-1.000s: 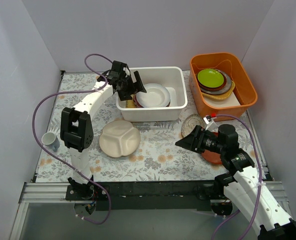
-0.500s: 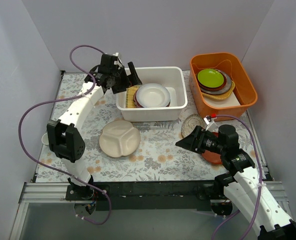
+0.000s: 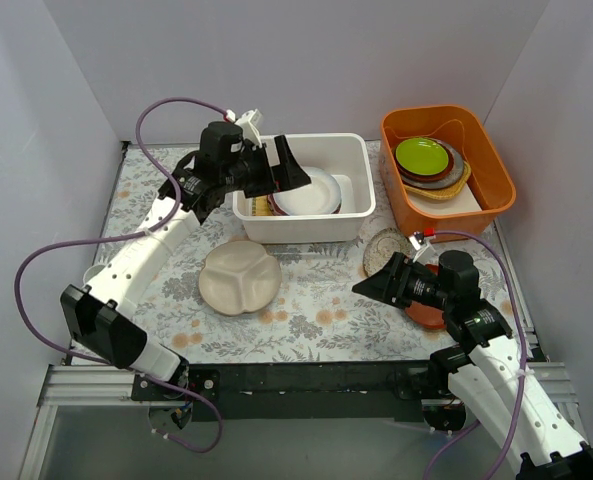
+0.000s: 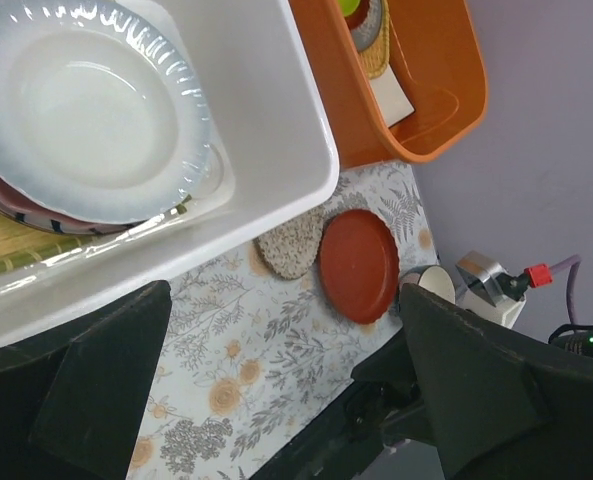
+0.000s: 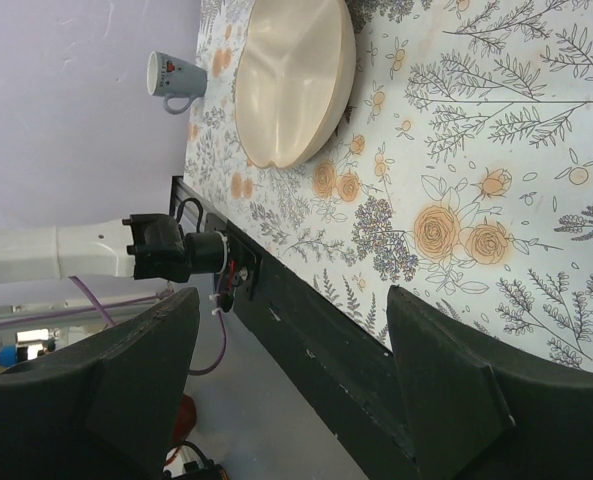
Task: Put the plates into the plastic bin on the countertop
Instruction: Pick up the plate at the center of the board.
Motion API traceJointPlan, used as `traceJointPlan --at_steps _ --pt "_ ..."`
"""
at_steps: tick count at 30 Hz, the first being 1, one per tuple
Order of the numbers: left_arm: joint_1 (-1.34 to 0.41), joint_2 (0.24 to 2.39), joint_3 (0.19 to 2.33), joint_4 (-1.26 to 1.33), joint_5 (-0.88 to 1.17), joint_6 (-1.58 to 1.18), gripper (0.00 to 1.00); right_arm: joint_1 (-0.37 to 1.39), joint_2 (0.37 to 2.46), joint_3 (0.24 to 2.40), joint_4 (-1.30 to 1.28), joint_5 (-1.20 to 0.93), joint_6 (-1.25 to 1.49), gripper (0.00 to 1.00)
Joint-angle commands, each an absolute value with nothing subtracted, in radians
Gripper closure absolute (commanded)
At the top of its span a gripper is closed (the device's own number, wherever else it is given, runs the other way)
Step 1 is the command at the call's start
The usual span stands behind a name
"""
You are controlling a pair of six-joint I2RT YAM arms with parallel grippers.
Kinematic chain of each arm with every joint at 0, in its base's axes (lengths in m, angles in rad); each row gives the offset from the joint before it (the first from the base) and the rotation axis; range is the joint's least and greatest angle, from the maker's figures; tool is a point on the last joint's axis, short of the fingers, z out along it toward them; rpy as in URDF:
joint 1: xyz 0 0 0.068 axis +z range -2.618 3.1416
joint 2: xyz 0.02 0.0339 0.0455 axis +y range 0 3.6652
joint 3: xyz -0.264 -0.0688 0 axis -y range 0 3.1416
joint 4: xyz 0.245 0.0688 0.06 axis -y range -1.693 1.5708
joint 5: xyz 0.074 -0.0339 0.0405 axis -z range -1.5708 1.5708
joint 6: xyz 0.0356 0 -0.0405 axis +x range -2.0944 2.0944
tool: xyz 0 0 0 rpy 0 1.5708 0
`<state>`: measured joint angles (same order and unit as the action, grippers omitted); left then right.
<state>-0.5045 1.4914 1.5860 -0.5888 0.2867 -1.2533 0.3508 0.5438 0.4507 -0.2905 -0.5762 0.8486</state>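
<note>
Left gripper (image 3: 279, 176), spread empty over the plastic bin (image 3: 306, 232), could clip its rim moving off. Right gripper (image 3: 376, 283) gapes empty nearby.

Plain lilac walls (image 3: 306, 60) on three sides; grey floor (image 3: 86, 445) below; even light.

Open countertop (image 3: 321, 305) lies between the cream plate (image 3: 240, 277) and the right gripper (image 3: 370, 274); the white plastic bin (image 3: 306, 226) walls off the far side.

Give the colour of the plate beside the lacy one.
The plate is red-brown; left wrist view.
</note>
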Motion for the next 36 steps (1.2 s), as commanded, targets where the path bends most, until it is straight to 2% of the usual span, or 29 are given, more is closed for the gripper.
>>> traceJointPlan --at_steps 1,9,20,29,36 --pt "-0.557 1.422 1.519 -0.555 0.29 -1.279 0.02 0.35 0.534 0.48 -0.288 -0.561 0.833 0.17" --pt "-0.659 1.355 1.297 -0.422 0.296 -1.37 0.02 0.35 0.505 0.56 -0.365 -0.473 0.804 0.17" --pt "-0.807 1.382 1.192 -0.336 0.242 -1.433 0.04 0.35 0.445 0.637 -0.423 -0.376 0.79 0.17" --pt "-0.896 1.523 1.134 -0.209 0.241 -1.522 0.13 0.35 0.324 0.73 -0.52 -0.154 0.784 0.2" --pt "-0.982 1.706 1.179 -0.121 0.25 -1.562 0.15 0.351 0.232 0.811 -0.615 0.024 0.769 0.22"
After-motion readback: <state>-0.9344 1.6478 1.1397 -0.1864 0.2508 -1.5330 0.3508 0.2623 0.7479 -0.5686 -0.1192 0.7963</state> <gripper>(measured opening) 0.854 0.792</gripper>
